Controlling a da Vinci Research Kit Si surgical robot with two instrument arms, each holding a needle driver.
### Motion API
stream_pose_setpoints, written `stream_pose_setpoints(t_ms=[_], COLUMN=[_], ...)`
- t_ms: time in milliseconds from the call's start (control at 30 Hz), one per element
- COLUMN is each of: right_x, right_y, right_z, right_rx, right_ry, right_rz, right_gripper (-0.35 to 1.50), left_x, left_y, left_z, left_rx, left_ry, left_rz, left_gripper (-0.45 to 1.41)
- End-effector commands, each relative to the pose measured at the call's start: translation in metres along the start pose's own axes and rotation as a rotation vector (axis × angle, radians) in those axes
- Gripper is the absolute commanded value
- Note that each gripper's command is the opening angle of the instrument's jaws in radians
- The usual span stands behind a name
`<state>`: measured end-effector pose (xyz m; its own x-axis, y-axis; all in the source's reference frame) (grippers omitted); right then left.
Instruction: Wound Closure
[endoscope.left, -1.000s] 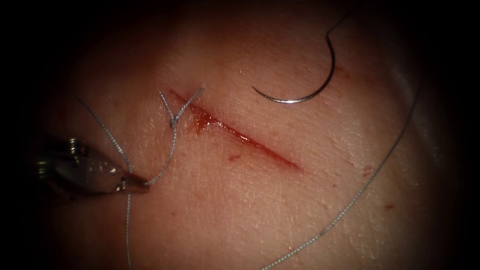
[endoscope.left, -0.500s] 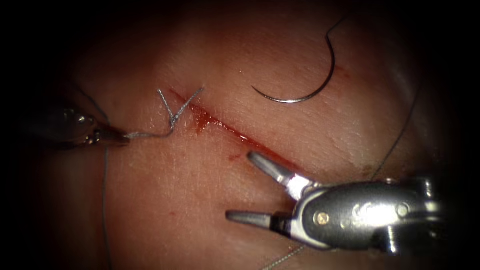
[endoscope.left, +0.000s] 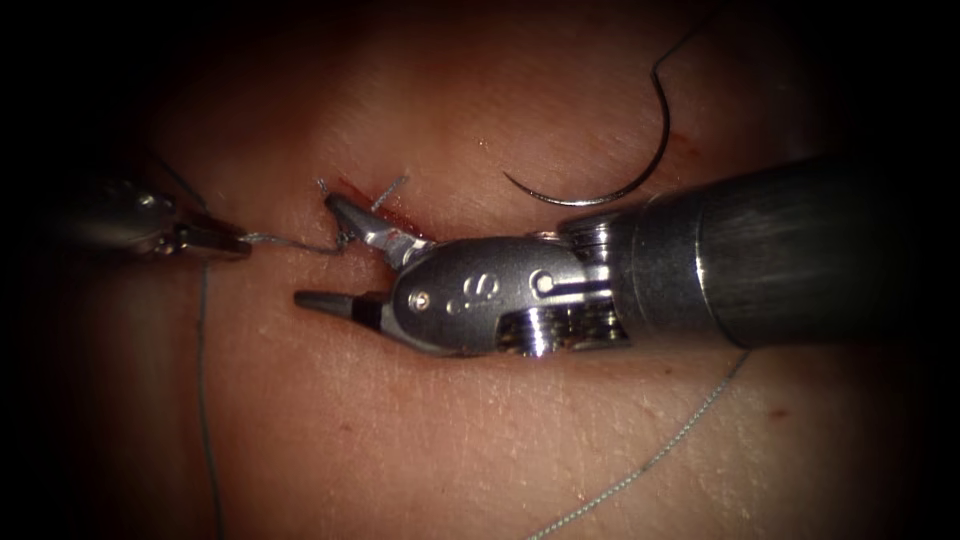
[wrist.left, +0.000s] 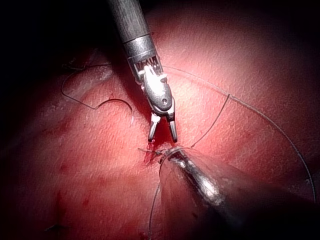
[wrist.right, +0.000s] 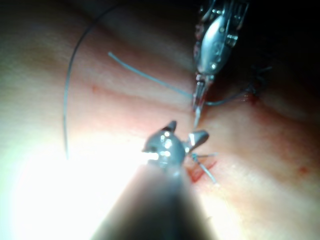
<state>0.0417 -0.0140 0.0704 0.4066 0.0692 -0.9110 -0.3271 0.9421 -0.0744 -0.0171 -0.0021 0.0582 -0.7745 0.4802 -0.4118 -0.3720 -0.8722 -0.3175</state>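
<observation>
Spanning the endoscope view, pale tissue (endoscope.left: 420, 440) with a slanted cut (endoscope.left: 395, 210) at centre, smeared with red fluid (endoscope.left: 400, 222) at its upper left end

Reaching across from the right and over most of the cut, right tool (endoscope.left: 330, 255) with jaws spread wide, holding nothing; upper jaw tip at the knot (endoscope.left: 343, 238), lower jaw tip on bare tissue left of the cut

Seen in the left wrist view too, right tool (wrist.left: 163, 129), jaws apart, tips just short of the knot (wrist.left: 159, 151)

Coming in at the left edge, left tool (endoscope.left: 228, 243), jaws clamped on the thread (endoscope.left: 290, 242), strand running taut and nearly level to the knot

Seen in the right wrist view, left tool (wrist.right: 198, 102) pinching the thread (wrist.right: 225, 101), with the open right tool (wrist.right: 182, 135) close by

Lying free on the tissue right of the cut, needle (endoscope.left: 640, 150), whole curve exposed, not in the tissue, held by neither tool, point toward the cut; in the left wrist view, needle (wrist.left: 117, 102) likewise flat and loose

Trailing down from the left tool, a second strand of thread, and another long run crossing the lower right tissue

Sticking up from the knot, two short thread ends (endoscope.left: 392, 188)
</observation>
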Motion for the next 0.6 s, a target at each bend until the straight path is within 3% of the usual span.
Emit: stream_pose_setpoints(t_ms=[33, 267, 600], right_x=[-0.0004, -0.0027, -0.0026], right_y=[-0.0006, -0.001, -0.0015], right_z=[0.001, 0.0038, 0.0071], right_rx=[0.0, 0.01, 0.015], right_ry=[0.0, -0.027, -0.025], right_rz=[-0.002, -0.021, -0.031], right_gripper=[1.48, 1.48, 1.46], left_x=[0.0, 0.0, -0.0002], left_y=[0.0004, 0.0004, 0.0005], left_z=[0.0008, 0.0008, 0.0007], left_rx=[-0.002, 0.003, 0.002], left_ry=[0.0, -0.002, -0.003], left_rz=[0.005, 0.008, 0.012], left_gripper=[-0.45, -0.45, -0.45])
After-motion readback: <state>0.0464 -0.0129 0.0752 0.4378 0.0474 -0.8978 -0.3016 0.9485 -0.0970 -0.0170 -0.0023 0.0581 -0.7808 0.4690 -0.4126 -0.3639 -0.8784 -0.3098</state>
